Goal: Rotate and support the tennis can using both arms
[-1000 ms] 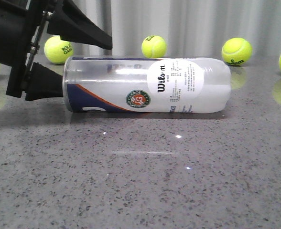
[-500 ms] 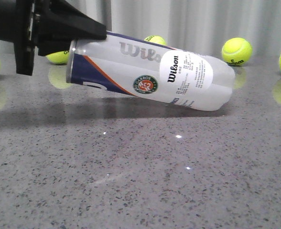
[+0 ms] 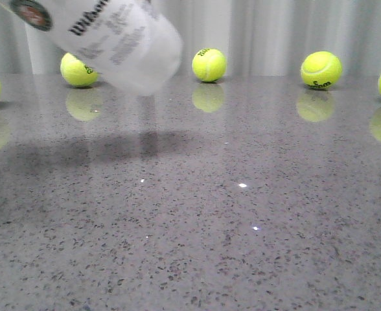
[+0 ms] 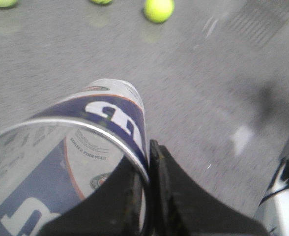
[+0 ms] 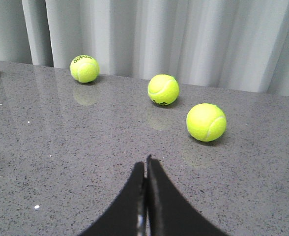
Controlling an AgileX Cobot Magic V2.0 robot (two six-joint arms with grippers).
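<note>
My left gripper pinched can rim, fingers nearly together. Can hung clear of table, long axis tilted, closed end down, far left. Right gripper shut, empty, well apart.

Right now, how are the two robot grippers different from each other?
The left gripper is pinching the silver rim of the tennis can, one finger inside the can and one outside; the right gripper holds nothing. The left gripper has the can lifted off the table and tilted; the right gripper sits well above bare table, with loose tennis balls beyond it. Both have black tapered fingers pressed close together.
</note>
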